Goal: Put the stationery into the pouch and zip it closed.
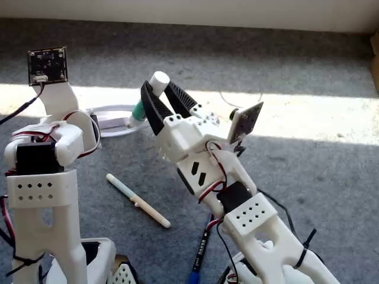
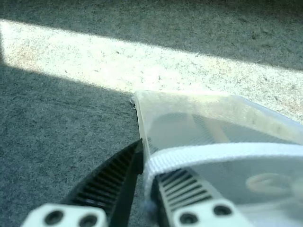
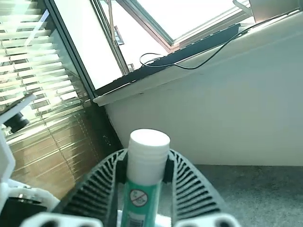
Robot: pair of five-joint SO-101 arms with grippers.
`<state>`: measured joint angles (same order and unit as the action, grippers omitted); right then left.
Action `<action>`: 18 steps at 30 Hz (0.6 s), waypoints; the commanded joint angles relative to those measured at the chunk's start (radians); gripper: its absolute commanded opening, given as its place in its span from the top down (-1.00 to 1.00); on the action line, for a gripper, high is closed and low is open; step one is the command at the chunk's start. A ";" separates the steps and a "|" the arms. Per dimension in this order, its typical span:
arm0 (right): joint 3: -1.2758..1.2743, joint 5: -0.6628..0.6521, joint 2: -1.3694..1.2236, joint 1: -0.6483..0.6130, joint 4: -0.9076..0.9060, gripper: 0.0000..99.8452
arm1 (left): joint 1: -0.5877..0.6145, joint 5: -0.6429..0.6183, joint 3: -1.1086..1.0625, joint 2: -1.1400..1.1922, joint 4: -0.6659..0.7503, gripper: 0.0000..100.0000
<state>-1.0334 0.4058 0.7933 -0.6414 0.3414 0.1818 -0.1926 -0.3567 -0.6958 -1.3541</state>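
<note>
Far left first: my left end effector [image 2: 142, 153] is clamped onto the edge of the clear pouch [image 2: 213, 127], right by the white zipper tape, one finger on each side of the plastic. The pouch lies on the grey carpet [image 1: 308, 177], half in the sunny strip and partly tucked behind my left arm.

Next over, a white pen with a teal end [image 1: 137, 201] is lying loose on the carpet, diagonal, between my two arms and well apart from the pouch.

Then my right end effector [image 1: 157, 87] is up off the carpet and squeezed around a glue stick [image 1: 159, 78], green body with a white cap. The cap pokes out past the fingertips, and the stick is tilted so the bottom end points down at the pouch. That end is right at the pouch's rim, but I honestly can't tell if it's inside or just touching.

Further right, a black marker with a blue end [image 1: 201, 251] is on the carpet, partly under my right arm.
</note>
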 commanded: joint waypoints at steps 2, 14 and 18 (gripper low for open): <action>0.061 0.011 -0.019 0.013 0.028 0.99 | -0.013 0.008 0.010 -0.031 0.020 0.99; 0.054 0.009 -0.013 -0.018 0.018 0.96 | -0.013 0.008 0.010 -0.031 0.020 0.99; 0.050 -0.083 -0.013 -0.047 -0.047 0.73 | -0.013 0.008 0.010 -0.031 0.020 0.99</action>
<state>-1.0319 0.4028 0.7733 -0.6582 0.3353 0.1818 -0.1926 -0.3567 -0.6958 -1.3541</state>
